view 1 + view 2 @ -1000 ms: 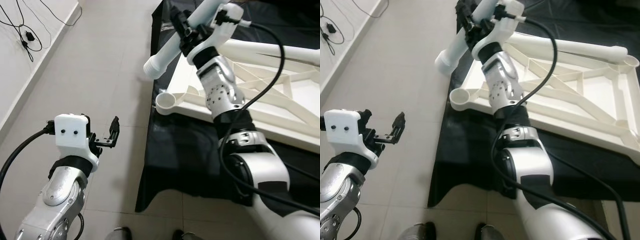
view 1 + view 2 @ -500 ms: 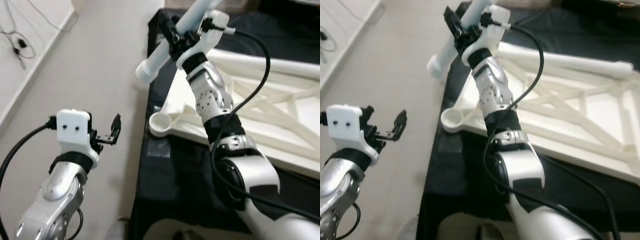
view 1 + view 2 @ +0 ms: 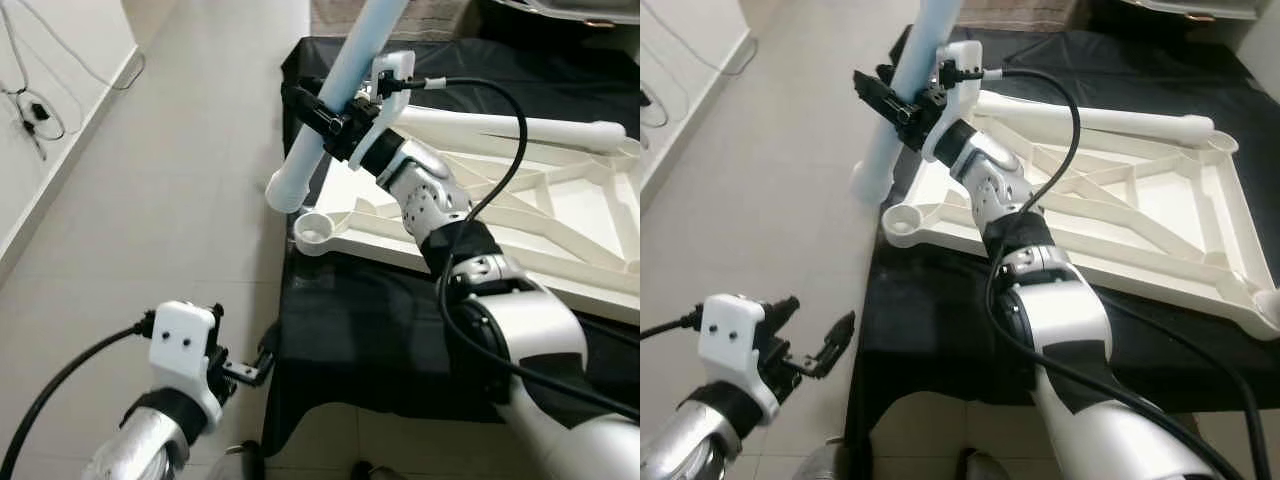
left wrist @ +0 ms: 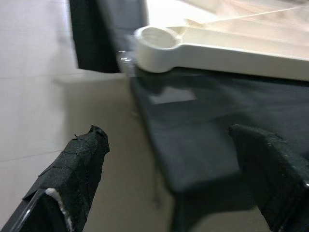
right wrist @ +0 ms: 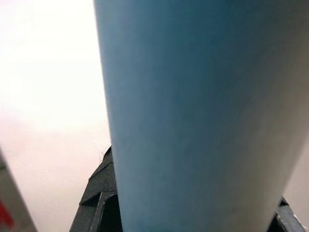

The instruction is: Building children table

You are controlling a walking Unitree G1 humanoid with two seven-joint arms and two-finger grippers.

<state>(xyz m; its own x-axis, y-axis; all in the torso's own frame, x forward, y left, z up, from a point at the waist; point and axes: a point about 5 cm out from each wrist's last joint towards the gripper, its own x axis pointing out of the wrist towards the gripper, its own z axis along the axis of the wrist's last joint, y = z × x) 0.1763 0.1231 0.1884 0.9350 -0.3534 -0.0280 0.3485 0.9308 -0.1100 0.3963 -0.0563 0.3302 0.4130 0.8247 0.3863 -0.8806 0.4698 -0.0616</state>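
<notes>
Left eye view, right gripper (image 3: 318,112): jaws clamped around the pale blue leg tube (image 3: 330,95), held tilted above the corner socket (image 3: 312,232) of the white table frame (image 3: 560,215).
Left eye view, tube end: its lower open end hangs just above and slightly outside the socket, not touching it.
Left eye view, table frame: lies underside up on a black cloth (image 3: 360,330); a second white leg (image 3: 520,128) rests along the frame's far edge.
Right eye view, left gripper (image 3: 830,345): at about table-top height beside the table, near the cloth's front corner, well apart from the socket; jaws spread apart, holding nothing.
Left wrist view: two black fingertips (image 4: 77,166) wide apart, the socket and cloth edge beyond them.
Right wrist view: the tube's blue wall crosses close in front; black finger (image 5: 99,203) pressed against it.
</notes>
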